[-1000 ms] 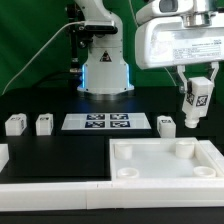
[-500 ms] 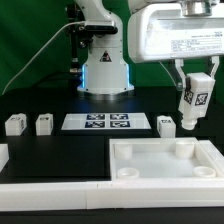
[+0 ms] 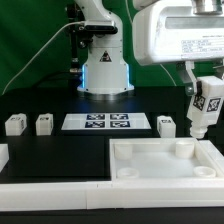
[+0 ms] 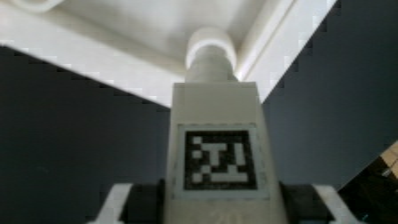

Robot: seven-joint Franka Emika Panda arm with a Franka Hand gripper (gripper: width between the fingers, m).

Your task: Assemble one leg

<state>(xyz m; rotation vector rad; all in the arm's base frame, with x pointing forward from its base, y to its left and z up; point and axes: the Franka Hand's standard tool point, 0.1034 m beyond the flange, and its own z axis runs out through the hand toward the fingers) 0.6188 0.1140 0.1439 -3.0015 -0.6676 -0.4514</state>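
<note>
The gripper [image 3: 205, 86] is clamping the leg [image 3: 204, 110] nearly upright at the exterior view's right edge, over the tray-like piece [image 3: 160, 147], probably lining it up with the round socket [image 3: 184, 148].

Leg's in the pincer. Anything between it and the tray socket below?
Nothing visible. The leg hangs in the pincer in open air above the tray's far corner at the exterior view's right; the round socket there is uncovered. The nearest loose leg lies on the table outside the rim, clear of the path.
</note>
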